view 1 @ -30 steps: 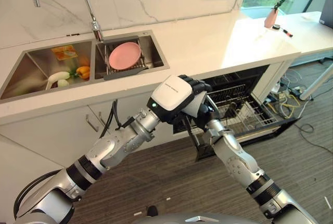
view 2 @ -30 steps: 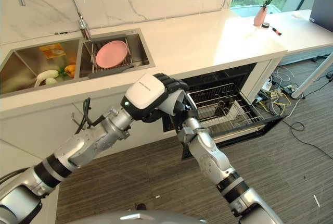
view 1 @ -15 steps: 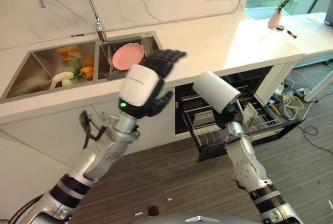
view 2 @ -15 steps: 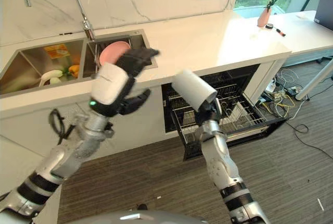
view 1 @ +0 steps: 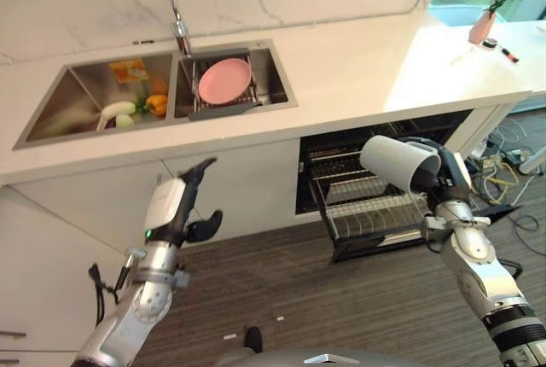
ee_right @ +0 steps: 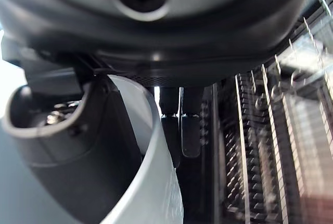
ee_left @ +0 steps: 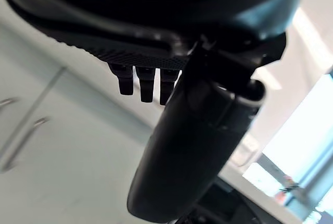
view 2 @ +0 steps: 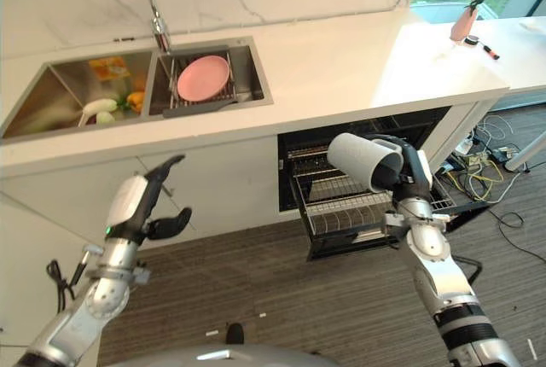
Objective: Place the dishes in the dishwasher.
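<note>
Left eye view: cup held, not yet racked.
Left hand (view 1: 175,213) hangs slack-fingered, empty; right hand (view 1: 444,181) is wrapped round the grey cup (view 1: 397,162) above the pulled-out dishwasher rack (view 1: 367,213); pink plate (view 1: 224,80) waits in the sink (view 1: 77,111).

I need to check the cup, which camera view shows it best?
The left eye view: the whole cup shows, tilted in the right hand over the rack. The right eye view matches; the right wrist view shows its rim.
</note>
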